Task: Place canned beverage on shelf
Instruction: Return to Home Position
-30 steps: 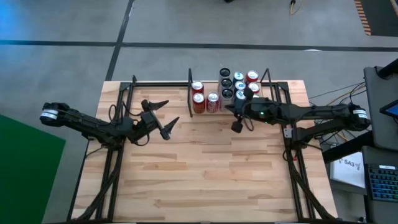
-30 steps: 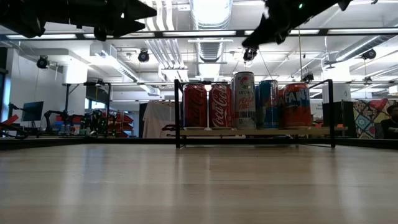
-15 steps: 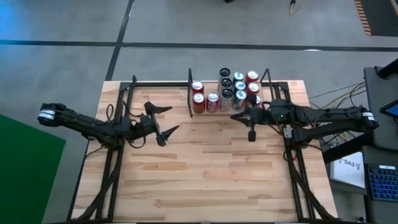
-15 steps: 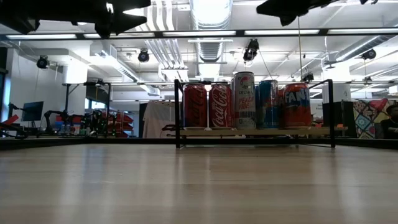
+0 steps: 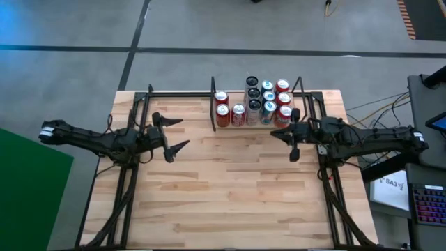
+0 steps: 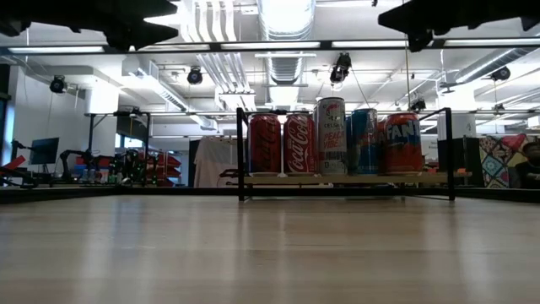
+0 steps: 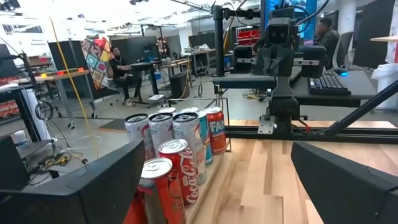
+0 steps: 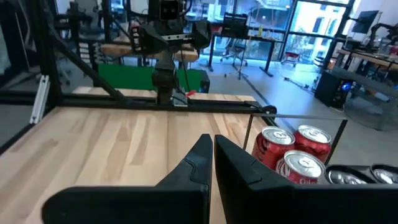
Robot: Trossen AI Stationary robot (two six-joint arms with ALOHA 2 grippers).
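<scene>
All cans [image 6: 329,135] are stood on the shelf [image 6: 346,179]; placement is judged done. The left end effector [image 5: 180,132] is spread wide, the right end effector [image 8: 212,146] closed (both empty).

A group of cans [image 5: 252,103] is seen standing on the shelf [image 5: 213,106] at the far edge of the table [image 5: 230,188]. The left gripper [image 5: 182,132] is held over the table's left part, fingers spread. The right gripper [image 5: 284,138] is held just beside the shelf's right end.
</scene>
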